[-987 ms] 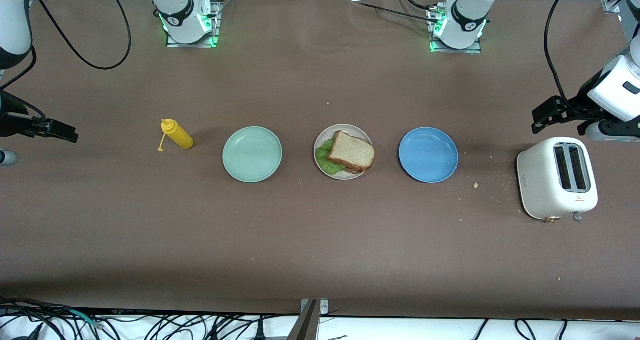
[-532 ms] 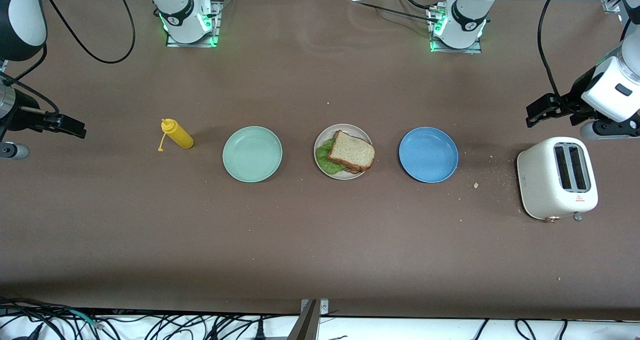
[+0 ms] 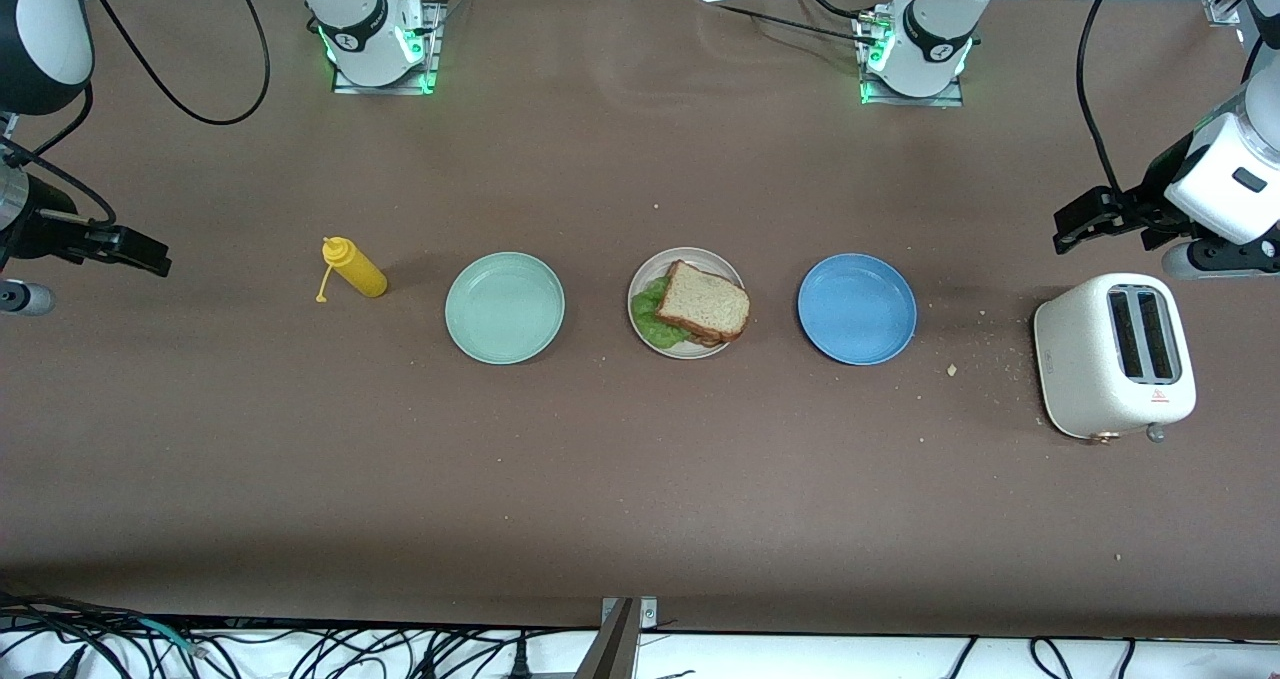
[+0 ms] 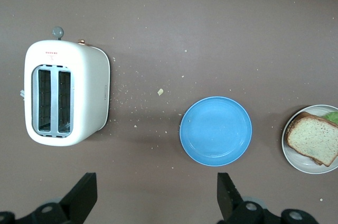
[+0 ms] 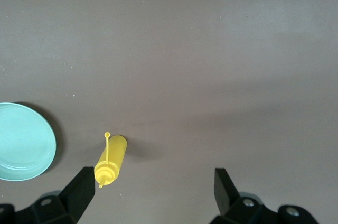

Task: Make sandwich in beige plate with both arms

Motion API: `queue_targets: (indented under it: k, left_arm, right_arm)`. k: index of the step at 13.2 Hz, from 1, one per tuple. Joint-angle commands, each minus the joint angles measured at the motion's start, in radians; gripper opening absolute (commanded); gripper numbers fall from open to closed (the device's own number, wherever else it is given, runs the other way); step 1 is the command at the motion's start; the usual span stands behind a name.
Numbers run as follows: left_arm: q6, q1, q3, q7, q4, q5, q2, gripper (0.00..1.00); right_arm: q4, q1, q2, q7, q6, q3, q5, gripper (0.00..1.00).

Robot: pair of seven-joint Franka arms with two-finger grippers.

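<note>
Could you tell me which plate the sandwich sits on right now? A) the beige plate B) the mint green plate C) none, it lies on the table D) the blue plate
A: the sandwich rests on the beige plate, between two bare plates.

A robotics lab was indicated: two arm bases (image 3: 375, 34) were bolted to a brown surface (image 3: 640, 479), and loose cables (image 3: 300, 649) were seen at 6 o'clock.

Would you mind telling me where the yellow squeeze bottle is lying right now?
In the front view, the yellow squeeze bottle lies on its side on the table, beside the mint green plate, toward the right arm's end.
</note>
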Motion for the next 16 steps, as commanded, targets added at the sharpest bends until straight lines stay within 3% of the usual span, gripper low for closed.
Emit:
queue_targets:
  k: [1,6,16]
  left_arm:
    - [-0.012,0.010,-0.009,-0.006,-0.013,0.006,-0.020,1.00]
    - [-0.012,0.010,-0.011,-0.012,-0.013,0.006,-0.020,1.00]
    - [-0.009,0.004,-0.011,-0.004,-0.014,0.014,-0.011,1.00]
  right_arm:
    - [-0.011,-0.001,-0.014,0.017,0.006,0.004,0.030,1.00]
    - [-0.013,-0.006,-0.006,0.089,0.007,0.001,0.117,1.00]
    - [-0.011,-0.006,-0.006,0.089,0.013,0.001,0.108,1.00]
